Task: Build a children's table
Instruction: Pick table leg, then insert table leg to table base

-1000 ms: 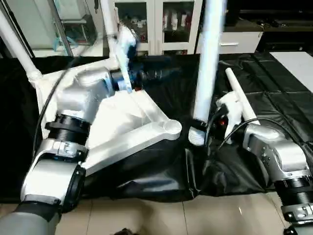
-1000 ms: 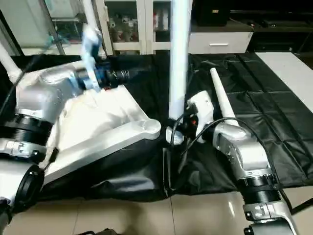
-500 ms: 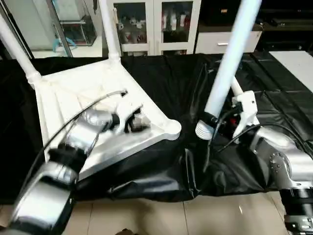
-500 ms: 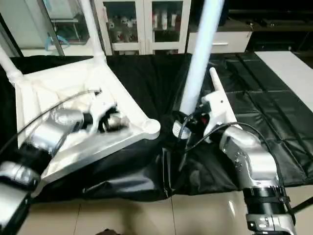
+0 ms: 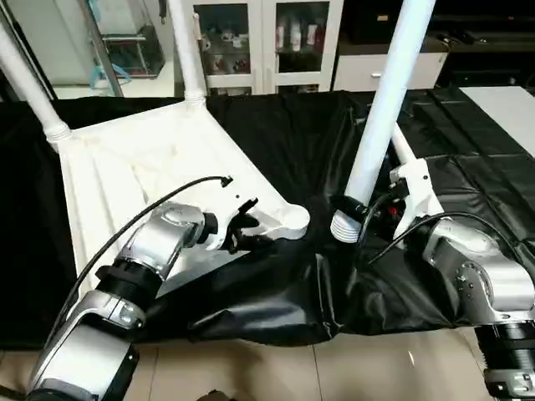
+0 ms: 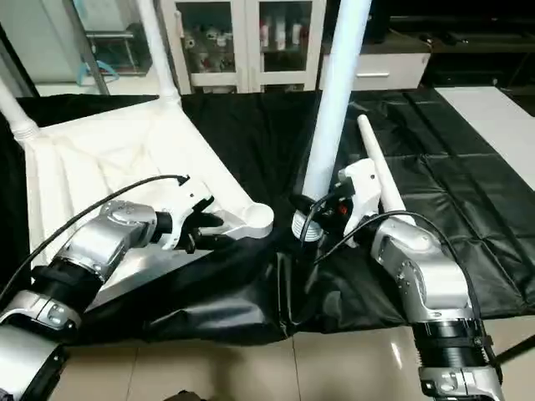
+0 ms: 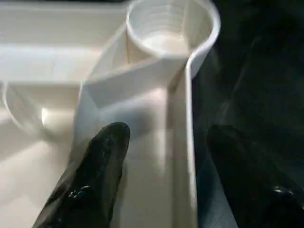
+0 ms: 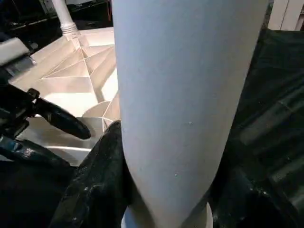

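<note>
My right gripper (image 8: pixel 166 190) clamps an upright white leg (image 5: pixel 380 109); my left gripper (image 7: pixel 161 142), jaws parted, straddles the tabletop (image 5: pixel 125 167) rim by its empty corner socket (image 7: pixel 168 28).

Count: one white tabletop (image 5: pixel 125 175), lying underside up. Four white legs: two standing in its far corner sockets at 11 o'clock (image 5: pixel 29 79) and 12 o'clock (image 5: pixel 185 46), one held upright at 1 o'clock (image 5: pixel 380 117), one lying on the black cover (image 6: pixel 378 180) at 2 o'clock. One empty socket (image 5: pixel 294 217) at the near corner, two grippers (image 5: pixel 247 230) (image 5: pixel 368 209).
</note>
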